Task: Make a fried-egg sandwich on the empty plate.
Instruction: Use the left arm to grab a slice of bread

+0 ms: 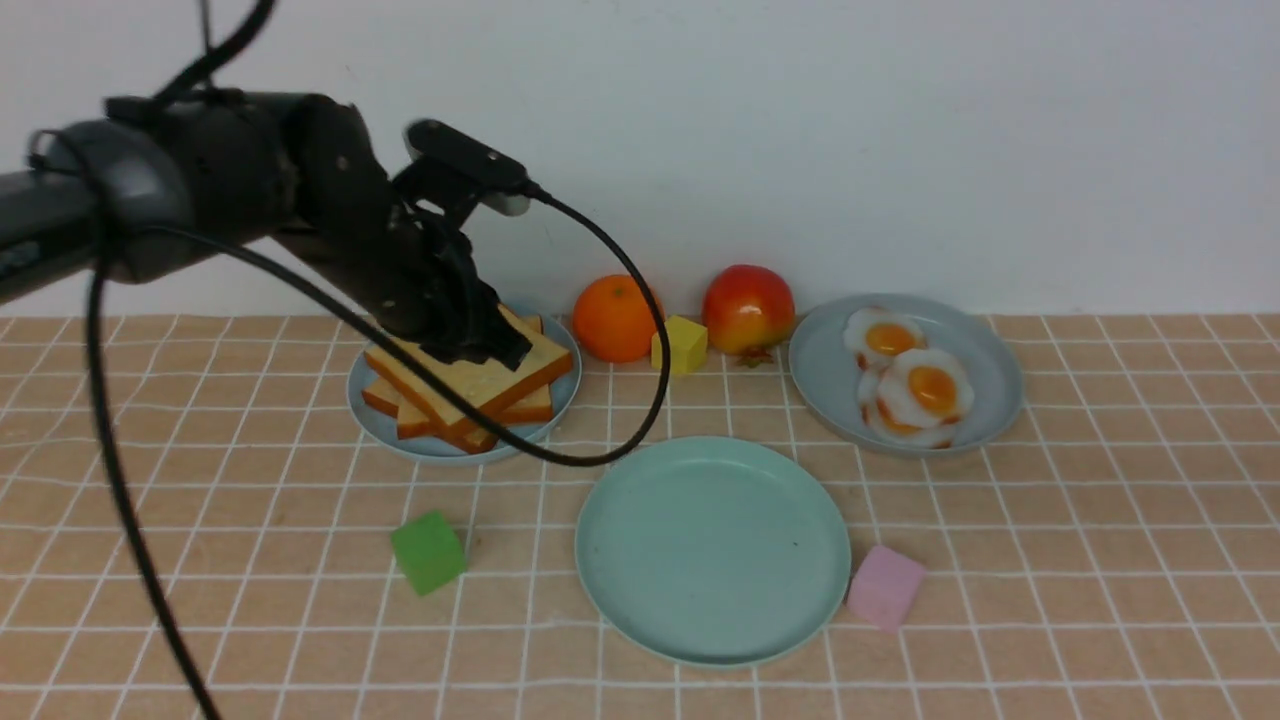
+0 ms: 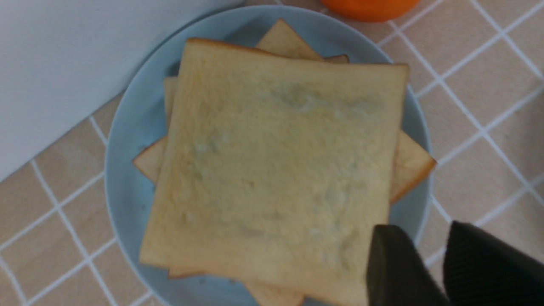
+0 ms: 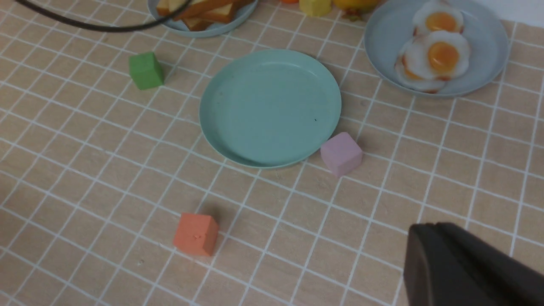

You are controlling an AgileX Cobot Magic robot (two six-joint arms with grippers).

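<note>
A stack of golden toast slices [image 1: 500,378] lies on a sky-blue plate [image 1: 440,450] at the back left. My left gripper [image 1: 485,350] hovers at the top slice [image 2: 276,170]. It is open, with one finger [image 2: 391,263] over the slice's corner and the other past its edge; plate and table show in the gap. The mint-green plate [image 1: 712,548] sits empty at the front centre. Fried eggs [image 1: 925,385] lie on a grey-blue plate [image 1: 990,345] at the back right. My right gripper [image 3: 427,229] is shut and empty, above the table in front of the mint plate [image 3: 270,108]; it does not show in the front view.
An orange [image 1: 615,318], a yellow cube [image 1: 682,343] and a red apple [image 1: 748,308] stand along the back wall. A green cube [image 1: 428,552] and a pink cube [image 1: 885,587] flank the mint plate. An orange-red cube [image 3: 195,233] lies nearer. The left arm's cable [image 1: 600,458] hangs by the plate's far edge.
</note>
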